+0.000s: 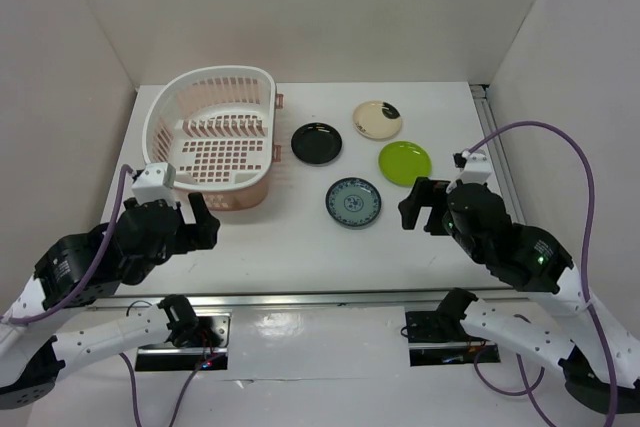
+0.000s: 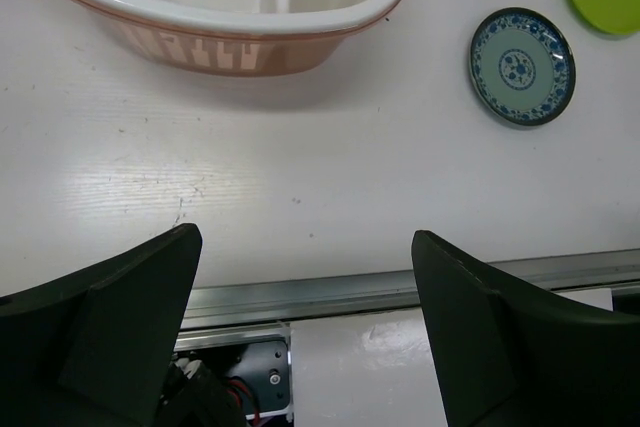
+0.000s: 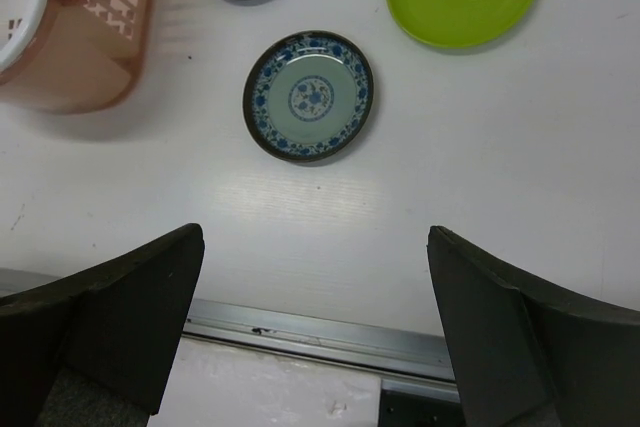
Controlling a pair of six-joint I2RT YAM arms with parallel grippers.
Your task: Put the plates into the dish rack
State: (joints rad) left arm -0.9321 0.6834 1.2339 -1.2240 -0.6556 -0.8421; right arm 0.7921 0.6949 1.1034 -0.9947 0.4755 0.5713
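The robot wore glossy black motor housings (image 1: 480,212), white plastic links (image 1: 540,337), looping purple cables (image 1: 525,125) and matte black wedge-shaped fingers (image 2: 110,337).

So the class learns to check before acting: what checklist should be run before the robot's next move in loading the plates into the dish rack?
1. Left gripper and right gripper open, holding nothing: ok.
2. Black plate, cream plate, lime green plate, blue-white patterned plate lying flat, apart: ok.
3. Dish rack upright, no plates inside: ok.
4. Blue-white patterned plate ahead of right gripper: ok.
5. Plate rims raised enough to grip: cannot tell.
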